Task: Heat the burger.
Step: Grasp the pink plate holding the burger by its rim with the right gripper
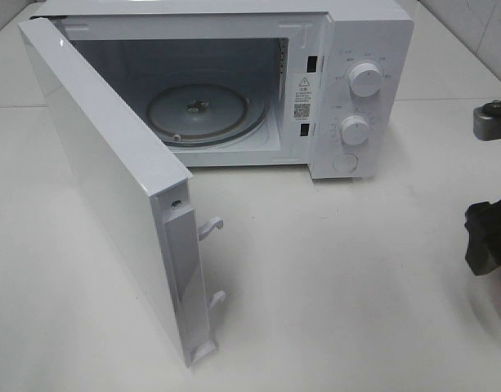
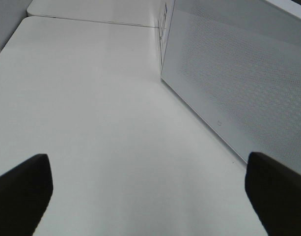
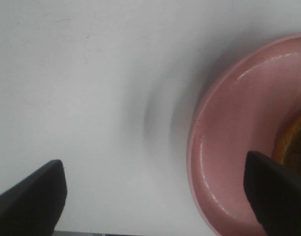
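Note:
In the right wrist view a sliver of the burger (image 3: 293,142), brown and orange, shows on a round pink plate (image 3: 233,147) on the white table. My right gripper (image 3: 155,196) is open above the table; one finger (image 3: 275,191) hangs over the plate's inside and the other stands clear of it. In the high view only dark parts of the right arm (image 1: 489,237) and a sliver of the plate show at the right edge; the burger is out of view there. My left gripper (image 2: 148,191) is open and empty over bare table beside the microwave door (image 2: 238,73).
The white microwave (image 1: 356,49) stands at the back with its door (image 1: 95,163) swung wide open toward the front left. Its glass turntable (image 1: 208,110) holds nothing. Two knobs (image 1: 364,79) sit on its right panel. Door latches (image 1: 209,229) stick out from the door's edge.

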Controlling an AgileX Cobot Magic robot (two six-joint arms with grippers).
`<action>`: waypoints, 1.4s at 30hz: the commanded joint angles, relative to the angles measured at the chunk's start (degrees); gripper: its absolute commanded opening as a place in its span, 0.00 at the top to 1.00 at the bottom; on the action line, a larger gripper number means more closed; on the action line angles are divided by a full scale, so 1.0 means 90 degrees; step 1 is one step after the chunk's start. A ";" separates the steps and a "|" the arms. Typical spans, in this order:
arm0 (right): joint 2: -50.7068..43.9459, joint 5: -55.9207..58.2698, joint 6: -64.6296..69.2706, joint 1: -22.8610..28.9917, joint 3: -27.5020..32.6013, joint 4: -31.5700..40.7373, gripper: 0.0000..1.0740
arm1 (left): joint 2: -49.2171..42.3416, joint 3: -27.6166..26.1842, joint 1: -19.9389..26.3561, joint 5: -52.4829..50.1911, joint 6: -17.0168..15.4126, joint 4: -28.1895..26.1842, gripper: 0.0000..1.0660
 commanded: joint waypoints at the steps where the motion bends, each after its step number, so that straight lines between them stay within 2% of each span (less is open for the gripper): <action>1: -0.0019 -0.0280 0.0019 -0.0535 -0.0038 -0.0070 0.15 | -0.0006 0.0000 0.0006 0.0025 0.0000 -0.0064 0.06; 10: -0.0013 -0.0815 0.0019 -0.1267 0.0185 -0.0083 0.18 | -0.0006 0.0000 0.0006 0.0025 0.0000 -0.0064 0.06; 16: 0.0102 -0.1101 0.0019 -0.1267 0.0376 -0.0127 0.19 | -0.0006 0.0000 0.0006 0.0025 0.0000 -0.0064 0.06; 27: 0.1585 -0.1585 0.0191 -0.1267 0.0376 -0.0127 0.22 | -0.0006 0.0000 0.0006 0.0025 0.0000 -0.0064 0.06; 42: 0.2597 -0.2088 0.0522 -0.1267 0.0376 -0.0465 0.23 | -0.0006 0.0000 0.0006 0.0025 0.0000 -0.0064 0.06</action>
